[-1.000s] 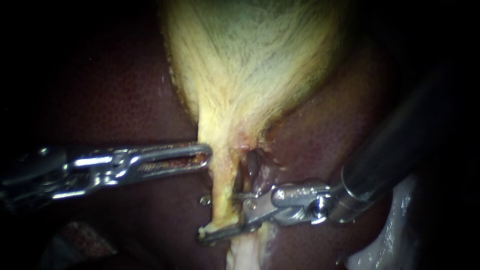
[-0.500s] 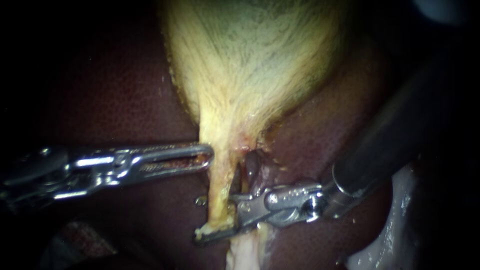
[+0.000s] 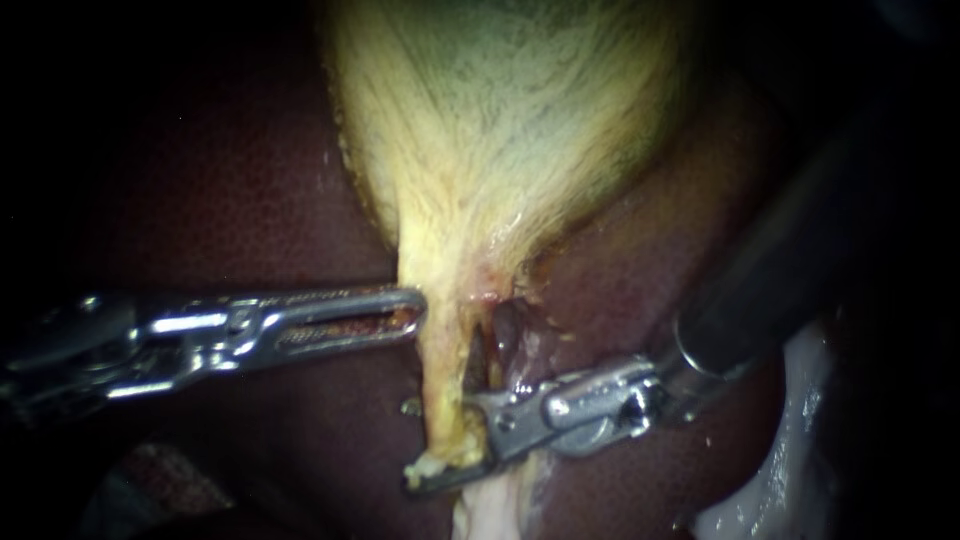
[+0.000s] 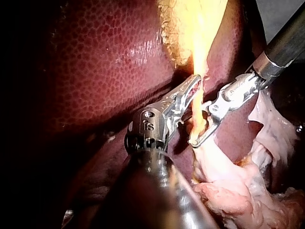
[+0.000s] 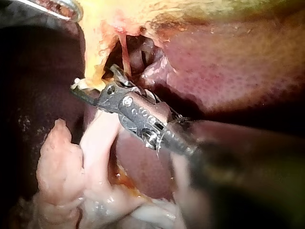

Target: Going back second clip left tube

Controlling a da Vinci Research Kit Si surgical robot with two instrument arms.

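- Two instruments are in shot, both working at the narrow end of the gallbladder (image 3: 500, 130), with dark red liver (image 3: 220, 200) all around it.
- Coming in flat from the left is the left instrument (image 3: 405, 311). Its claw is pressed together and pinching the edge of the left tube (image 3: 440, 370), which is the yellow stalk running down from the gallbladder.
- From the right comes the right instrument (image 3: 445, 440), lower down the same stalk. Its claw is spread. One half lies under the bottom end of the left tube and pokes out past it, and the other passes behind the stalk, its tip showing on the left side. So the tube sits between the two halves with a gap showing.
- Just right of the left tube there's a darker tube (image 3: 503, 340), reddish, with a dark slit between the two.
- In the left wrist view the two claws are near each other along the yellow stalk but not touching, the left one nearer the gallbladder.
- Past the right claw the stalk runs into a lump of pale tissue (image 4: 228, 181), pinkish and ragged.
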